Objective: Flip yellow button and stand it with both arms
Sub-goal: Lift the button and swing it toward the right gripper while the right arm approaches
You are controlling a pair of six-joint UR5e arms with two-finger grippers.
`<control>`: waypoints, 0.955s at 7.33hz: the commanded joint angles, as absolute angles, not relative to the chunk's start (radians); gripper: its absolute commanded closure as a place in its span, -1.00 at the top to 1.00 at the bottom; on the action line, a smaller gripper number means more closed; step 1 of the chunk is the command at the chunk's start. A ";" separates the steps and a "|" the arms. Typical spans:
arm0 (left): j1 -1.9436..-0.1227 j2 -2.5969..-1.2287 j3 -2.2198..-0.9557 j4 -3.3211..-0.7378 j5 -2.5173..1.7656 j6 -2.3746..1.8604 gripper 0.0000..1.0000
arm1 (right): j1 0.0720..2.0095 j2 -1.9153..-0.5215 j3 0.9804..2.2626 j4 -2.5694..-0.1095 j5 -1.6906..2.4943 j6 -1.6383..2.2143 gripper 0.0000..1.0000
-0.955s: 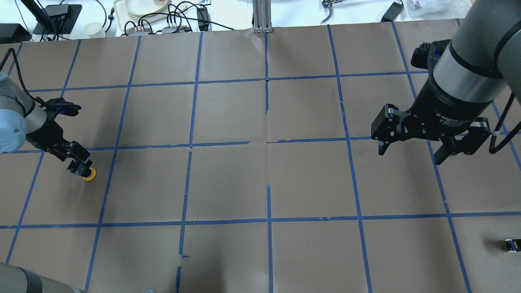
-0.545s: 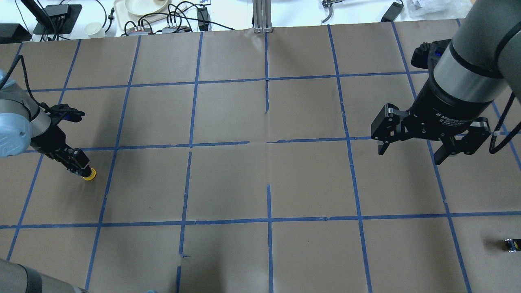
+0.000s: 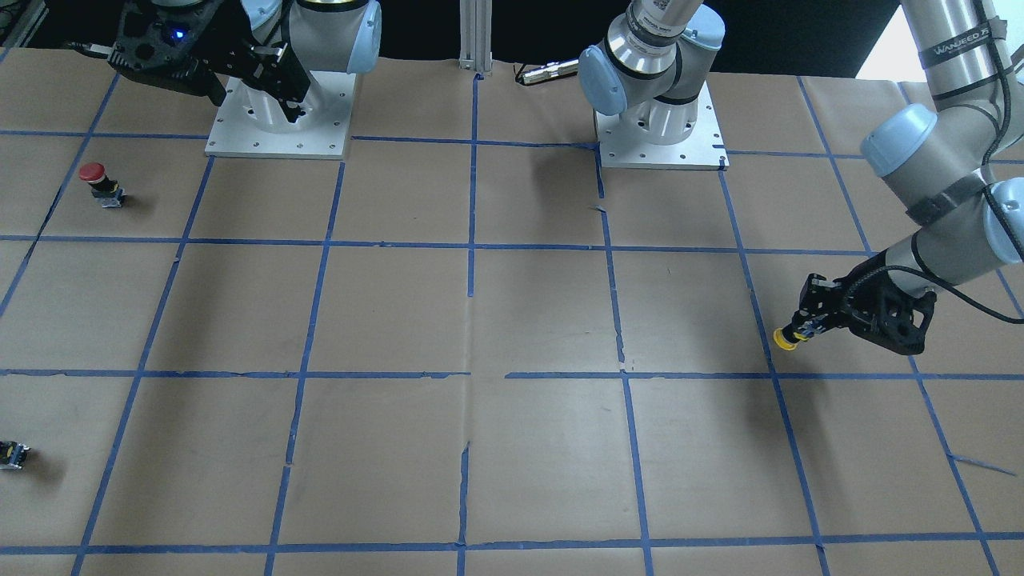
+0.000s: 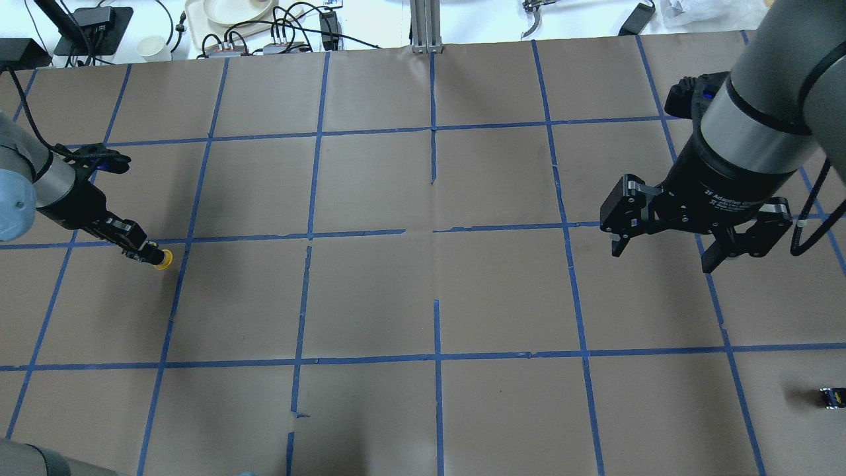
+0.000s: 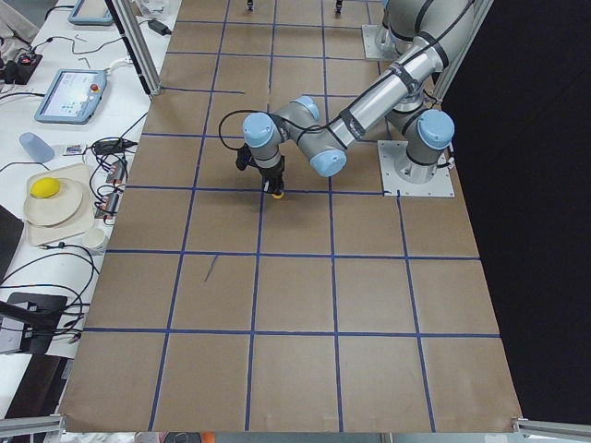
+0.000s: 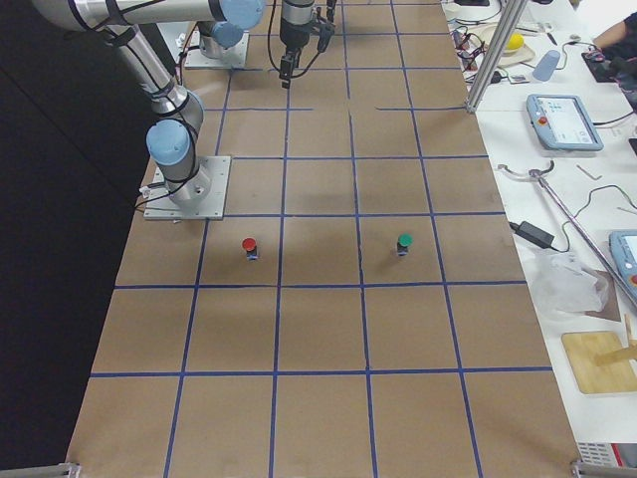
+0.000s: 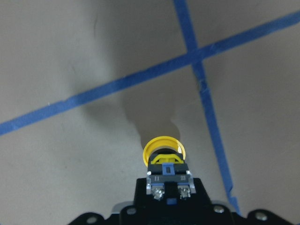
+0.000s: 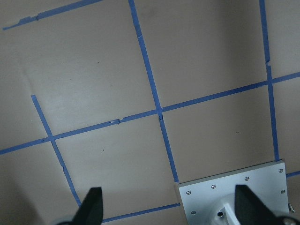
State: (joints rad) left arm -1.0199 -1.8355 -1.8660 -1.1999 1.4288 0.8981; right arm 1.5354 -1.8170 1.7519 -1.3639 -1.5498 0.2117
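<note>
**Visitor:** What is closest, at the table's left end?

**Onlooker:** The left gripper (image 4: 142,252). Its jaws are clamped on the body of the yellow button (image 4: 160,258), with the cap pointing away from the fingers, just beside a crossing of blue tape lines (image 4: 187,239).

**Visitor:** And farther along?

**Onlooker:** The right gripper (image 4: 663,256) hangs above the brown paper, well apart, with its jaws spread wide and gripping nothing. Beyond it, a red button (image 3: 94,178) stands near that arm's base.

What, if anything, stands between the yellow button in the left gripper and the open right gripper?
Nothing visible does. The left gripper holds the yellow button, and only taped paper lies between it and the right gripper. The red button stands beyond, off that line.
</note>
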 commanded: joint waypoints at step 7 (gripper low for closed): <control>-1.475 -1.879 -2.164 -1.315 -0.135 0.979 -0.73 | 1.425 -1.551 1.546 -1.445 -1.137 0.465 1.00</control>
